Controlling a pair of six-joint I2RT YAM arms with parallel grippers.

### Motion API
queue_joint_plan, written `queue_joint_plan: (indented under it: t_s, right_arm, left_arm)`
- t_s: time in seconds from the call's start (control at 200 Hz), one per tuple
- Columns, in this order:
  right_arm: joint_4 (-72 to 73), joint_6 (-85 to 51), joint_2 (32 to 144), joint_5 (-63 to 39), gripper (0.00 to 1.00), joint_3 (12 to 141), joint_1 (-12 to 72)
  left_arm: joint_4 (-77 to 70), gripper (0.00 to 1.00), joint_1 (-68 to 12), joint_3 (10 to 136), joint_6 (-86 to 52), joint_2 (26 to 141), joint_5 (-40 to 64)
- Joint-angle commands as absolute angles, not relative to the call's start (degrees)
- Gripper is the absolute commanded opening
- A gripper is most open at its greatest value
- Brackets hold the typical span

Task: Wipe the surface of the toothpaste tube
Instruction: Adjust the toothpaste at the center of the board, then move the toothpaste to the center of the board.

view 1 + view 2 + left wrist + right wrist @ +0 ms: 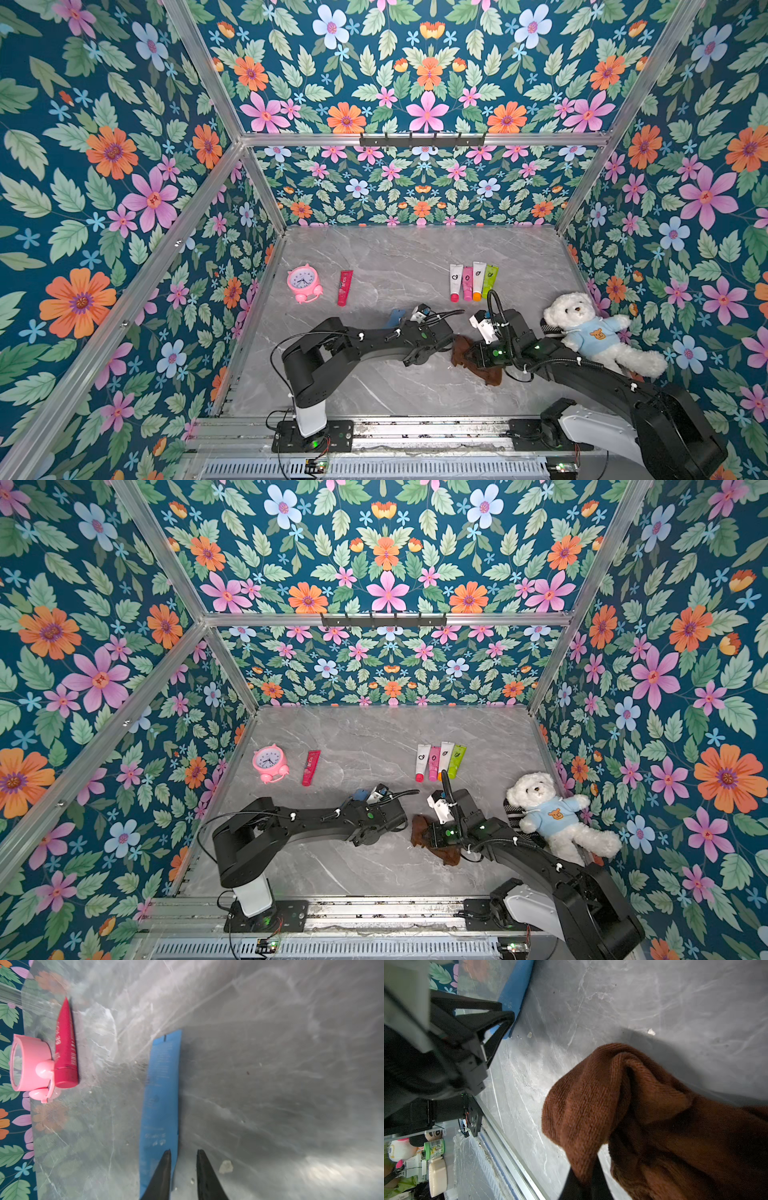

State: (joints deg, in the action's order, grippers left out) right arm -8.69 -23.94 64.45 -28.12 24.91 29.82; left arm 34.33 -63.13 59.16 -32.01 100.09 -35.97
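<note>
The blue toothpaste tube [161, 1093] lies flat on the grey marble table [415, 257]; in both top views only its end [395, 318] [360, 793] shows behind the left arm. My left gripper [184, 1152] is open just above the table at the tube's near end. One of its fingers [166, 1159] overlaps the tube's edge, and nothing sits between the two. My right gripper [588, 1172] is shut on a brown cloth [643, 1109], which hangs bunched to the right of the left wrist [461, 351] and apart from the tube.
A pink alarm clock [303, 282] and a red tube [345, 286] lie at the left. A row of several small tubes [473, 280] lies behind the arms. A white teddy bear [594, 332] sits by the right wall. Small crumbs [226, 1166] dot the table.
</note>
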Motion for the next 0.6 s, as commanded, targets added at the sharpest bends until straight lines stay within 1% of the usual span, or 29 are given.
queue_joint_plan:
  t_s: [0.0,0.035,0.115,0.215,0.28,0.33,0.435,0.52,0.595]
  right_arm:
    - [-8.03,-23.38,64.38,-28.55,0.0,25.17,29.87]
    - [-7.94,-23.41,64.39,-28.56,0.0,25.14,29.86]
    - [-7.87,-23.35,64.6,-28.56,0.0,25.22,29.87]
    - [-7.91,-23.33,64.69,-28.49,0.0,25.31,29.87]
    - [-8.0,-23.38,64.69,-28.48,0.0,25.31,29.88]
    - [-7.83,-23.38,64.85,-28.39,0.0,25.31,29.88]
    - [-8.0,-23.27,65.71,-28.32,0.0,25.71,29.87]
    - [-8.09,-23.22,65.79,-28.28,0.0,25.77,29.85]
    - [-8.09,-23.26,65.65,-28.3,0.0,25.69,29.88]
  left_arm:
    - [31.51,0.41,-62.57,56.71,-32.38,94.09,-35.78]
    - [30.21,0.47,-62.08,55.49,-31.79,91.31,-34.42]
    - [26.21,0.58,-59.95,51.12,-30.94,84.85,-29.54]
    - [18.25,0.71,-55.22,42.54,-30.39,76.54,-18.73]
    - [13.45,0.76,-52.54,37.01,-30.8,71.91,-12.92]
    - [10.88,0.78,-50.95,33.71,-31.06,69.28,-9.7]
    - [7.92,0.78,-49.26,29.43,-30.95,66.77,-6.75]
    - [5.8,0.78,-48.25,27.68,-30.58,67.19,-4.6]
    - [5.66,0.75,-47.03,27.34,-30.9,68.92,-4.26]
